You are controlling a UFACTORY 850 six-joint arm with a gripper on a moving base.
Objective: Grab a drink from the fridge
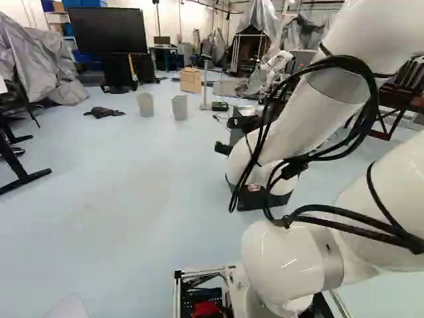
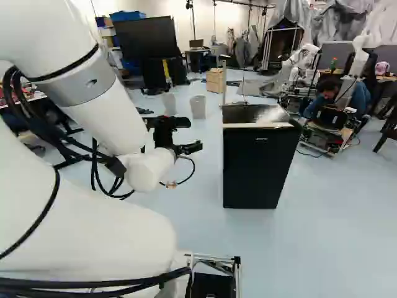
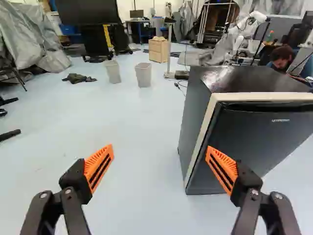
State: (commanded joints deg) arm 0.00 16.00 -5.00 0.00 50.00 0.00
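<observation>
In the right base view my gripper (image 2: pixel 196 135) is held out beside the black fridge (image 2: pixel 257 164), on the fridge's left there. The wrist view shows the gripper (image 3: pixel 160 159) wide open, with bare floor seen between its orange pads. One finger (image 3: pixel 222 169) overlaps the front edge of the fridge (image 3: pixel 264 142); whether they touch I cannot tell. The fridge stands upright on the floor with its door (image 3: pixel 288 127) shut. Its inside is hidden, and no drink shows.
Two grey bins (image 3: pixel 143 74) (image 3: pixel 113 71) and a wooden cabinet (image 3: pixel 158 50) stand farther off, near a dark cloth (image 3: pixel 78 78) on the floor. Black table legs (image 1: pixel 23 175) are at the left. Another robot (image 2: pixel 304 59) and a seated person are behind the fridge.
</observation>
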